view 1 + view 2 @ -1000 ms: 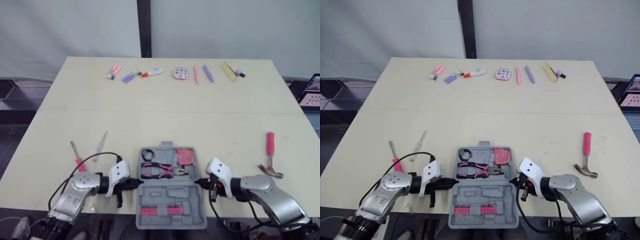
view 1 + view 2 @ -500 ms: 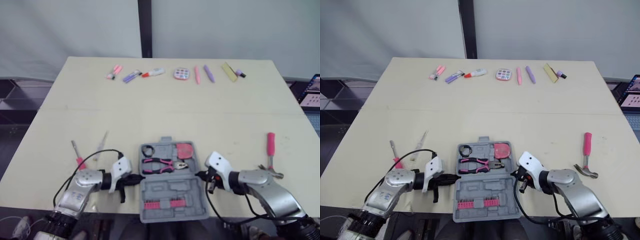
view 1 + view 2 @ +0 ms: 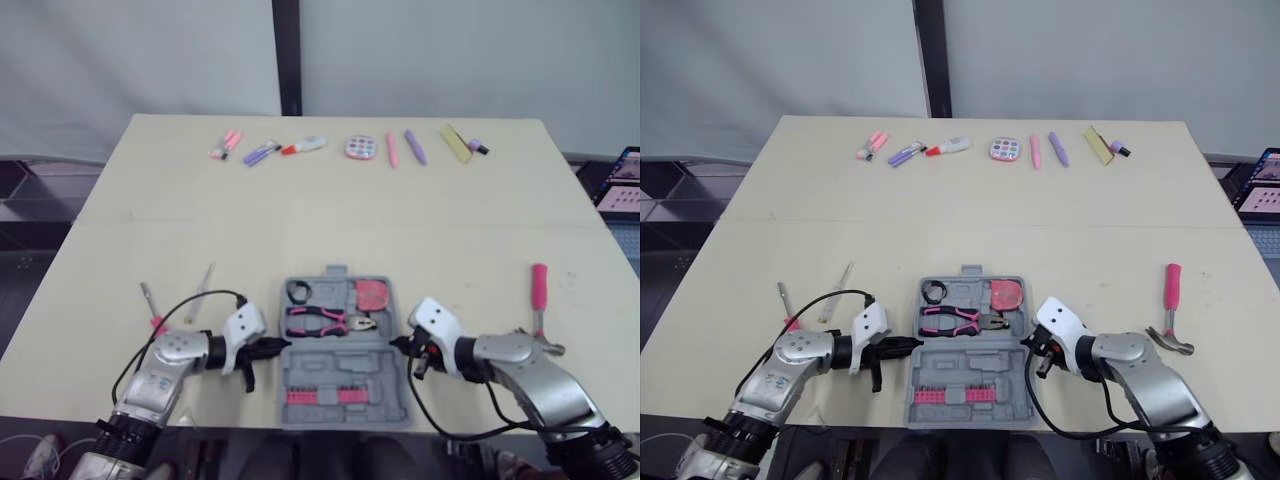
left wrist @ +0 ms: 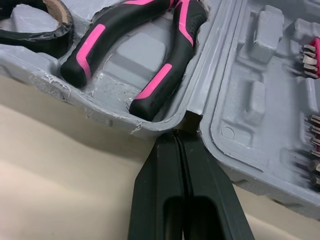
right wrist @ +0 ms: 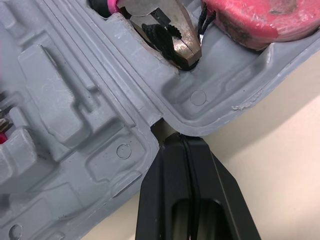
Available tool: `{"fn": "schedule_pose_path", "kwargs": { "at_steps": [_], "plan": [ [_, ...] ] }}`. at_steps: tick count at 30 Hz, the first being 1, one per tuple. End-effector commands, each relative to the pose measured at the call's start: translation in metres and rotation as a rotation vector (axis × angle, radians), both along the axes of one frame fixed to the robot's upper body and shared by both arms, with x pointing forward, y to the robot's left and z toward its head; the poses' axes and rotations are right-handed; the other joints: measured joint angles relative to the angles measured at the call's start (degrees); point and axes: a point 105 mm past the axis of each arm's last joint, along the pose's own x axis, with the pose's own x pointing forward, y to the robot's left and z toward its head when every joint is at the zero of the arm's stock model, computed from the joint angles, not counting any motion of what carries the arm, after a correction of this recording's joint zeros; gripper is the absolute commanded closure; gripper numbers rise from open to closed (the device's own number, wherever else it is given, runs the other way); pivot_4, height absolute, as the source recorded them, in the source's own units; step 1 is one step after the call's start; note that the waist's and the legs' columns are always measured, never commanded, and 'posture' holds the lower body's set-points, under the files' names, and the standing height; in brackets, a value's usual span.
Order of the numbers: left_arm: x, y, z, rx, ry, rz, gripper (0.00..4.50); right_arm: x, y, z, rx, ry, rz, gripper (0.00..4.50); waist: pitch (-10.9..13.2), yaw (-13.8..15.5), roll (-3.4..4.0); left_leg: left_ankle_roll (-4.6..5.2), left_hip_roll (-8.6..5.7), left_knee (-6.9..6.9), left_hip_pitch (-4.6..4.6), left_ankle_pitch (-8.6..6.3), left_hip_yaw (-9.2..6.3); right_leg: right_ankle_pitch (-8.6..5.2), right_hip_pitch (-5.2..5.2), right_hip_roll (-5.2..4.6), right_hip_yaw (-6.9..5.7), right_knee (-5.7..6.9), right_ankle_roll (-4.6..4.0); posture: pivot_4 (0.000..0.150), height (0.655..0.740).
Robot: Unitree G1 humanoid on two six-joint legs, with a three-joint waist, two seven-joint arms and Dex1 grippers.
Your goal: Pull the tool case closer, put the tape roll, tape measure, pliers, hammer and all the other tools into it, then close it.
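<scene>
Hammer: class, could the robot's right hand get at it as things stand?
Probably yes: the hammer lies alone on bare table just outside that arm, nothing between. The right hand, shut at the tool case's side, would need to swing over.

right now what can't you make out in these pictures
Far row of small items: too small in the eye views to name.
Pink screwdriver: handle end hidden behind the left arm, eye views.
Tape roll: cut off by the left wrist view's edge.
Tape measure: cut off by the right wrist view's edge.
Bits in the case: too small to tell types.
</scene>
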Motion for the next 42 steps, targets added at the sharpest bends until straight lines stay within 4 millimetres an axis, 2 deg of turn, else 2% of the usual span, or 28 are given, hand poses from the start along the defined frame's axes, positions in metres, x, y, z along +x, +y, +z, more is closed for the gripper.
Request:
{"fn": "schedule_pose_path", "kwargs": {
  "at_steps": [1,32,42],
  "plan": [
    [0.015,0.001,0.012,-0.012,-0.062,0.062,4.47,-0.002,0.019,0.008,0.053,-0.023,0.065,4.50,0.00,-0.02,0.00,0.00,0.00,0.00,0.00,0.00,0.00,0.00,0.00,0.00,0.00,0.02,0.00,0.150,0.7336],
    [0.024,0.012,0.011,0.005,-0.083,0.128,4.47,0.020,0.022,0.010,0.041,-0.076,0.009,4.50,0.00,-0.22,0.00,-0.02,0.02,-0.03,0.02,0.01,0.02,0.00,-0.09,0.01,-0.02,0.11,0.00,0.150,0.7336],
    [0.026,0.014,0.010,0.008,-0.086,0.134,4.47,0.021,0.022,0.009,0.040,-0.078,0.003,4.50,0.00,-0.22,0.00,-0.02,0.03,-0.05,0.04,0.01,0.02,0.00,-0.10,0.01,-0.03,0.12,0.00,0.150,0.7336]
  ]
}}
